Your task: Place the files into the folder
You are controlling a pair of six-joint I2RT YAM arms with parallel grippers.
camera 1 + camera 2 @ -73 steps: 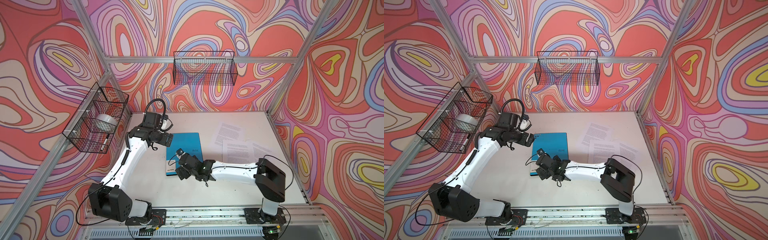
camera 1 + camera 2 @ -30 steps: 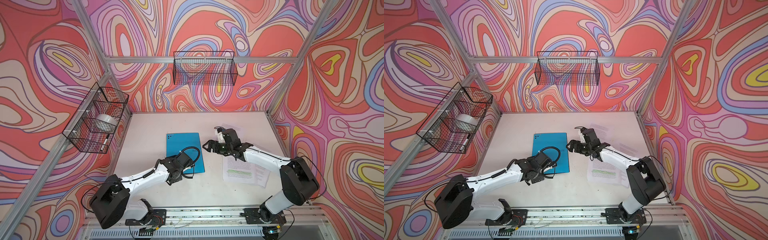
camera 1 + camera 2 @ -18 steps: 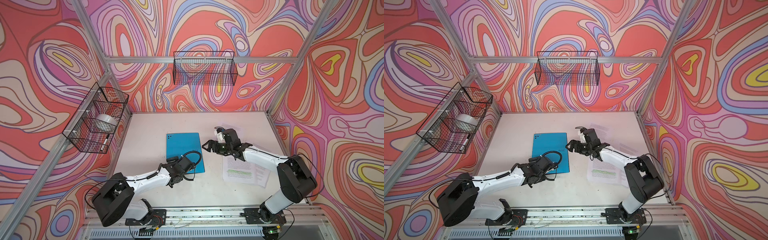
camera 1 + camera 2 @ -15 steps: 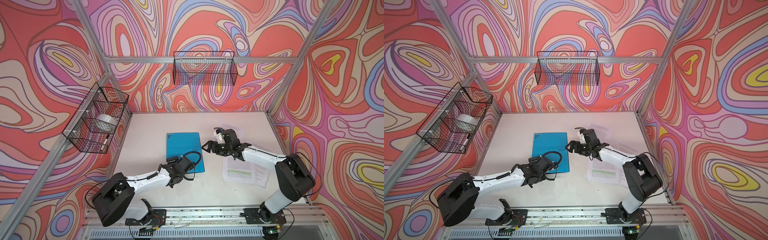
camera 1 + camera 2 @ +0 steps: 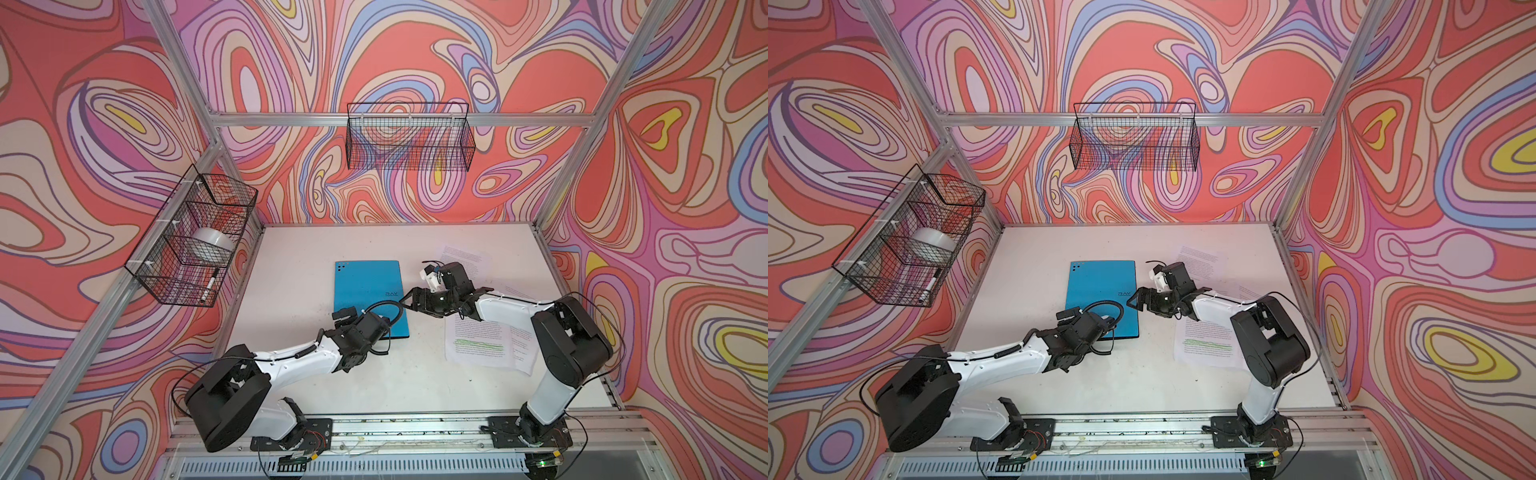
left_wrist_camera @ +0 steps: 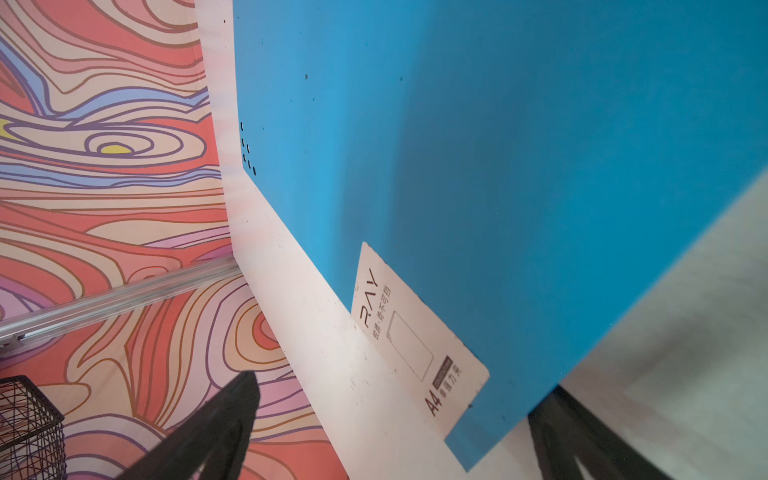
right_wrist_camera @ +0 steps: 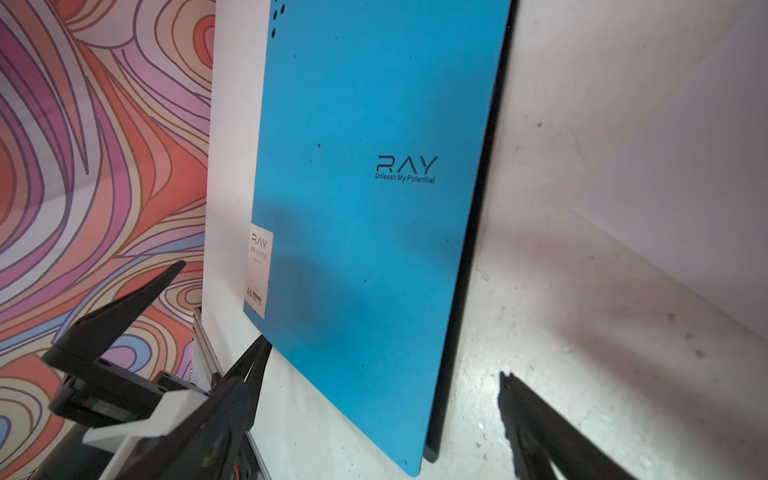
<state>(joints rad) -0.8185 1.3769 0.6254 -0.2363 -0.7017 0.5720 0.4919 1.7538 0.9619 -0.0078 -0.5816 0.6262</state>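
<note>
The folder (image 5: 368, 291) lay closed on the surface (image 5: 291, 270), open room along its left and far edges. The left end effector (image 6: 403, 382) sat at its labelled near corner, the right end effector (image 7: 385, 356) at its right edge, both spread wide, empty; the files (image 5: 478, 345) lay beyond.

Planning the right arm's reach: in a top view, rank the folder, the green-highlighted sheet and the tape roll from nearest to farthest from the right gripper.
From the right gripper:
1. folder, right beside the gripper, mid-table.
2. green-highlighted sheet, toward the front, partly under the right arm.
3. tape roll, in the wire basket on the left wall.
</note>
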